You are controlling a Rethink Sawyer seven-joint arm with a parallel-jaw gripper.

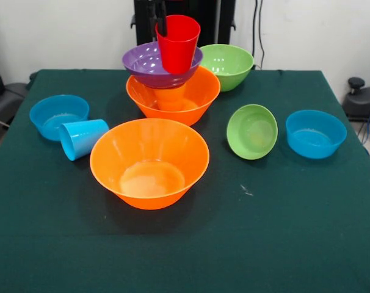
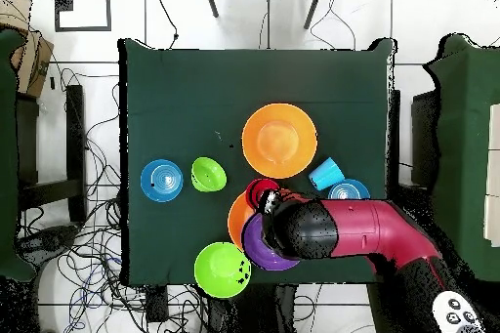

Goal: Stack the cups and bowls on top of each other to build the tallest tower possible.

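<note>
Hand (image 1: pixel 162 23) grips red cup (image 1: pixel 177 46) rim over purple bowl (image 1: pixel 154 64); lg green bowl (image 1: pixel 226 65) just beside

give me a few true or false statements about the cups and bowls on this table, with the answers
1. The red cup stands in the purple bowl. False: the gripper holds it in the air.
2. The light blue cup stands upright. False: it lies on its side, beside a small blue bowl.
3. The orange cup sits inside an orange bowl, under the purple bowl. True.
4. The nearest big orange bowl holds a cup. False: it is empty.
5. The small green bowl sits level. False: it is tilted, its opening turned toward the front camera.
6. A gripper is at the red cup's rim. True, and it is shut on the rim.
</note>
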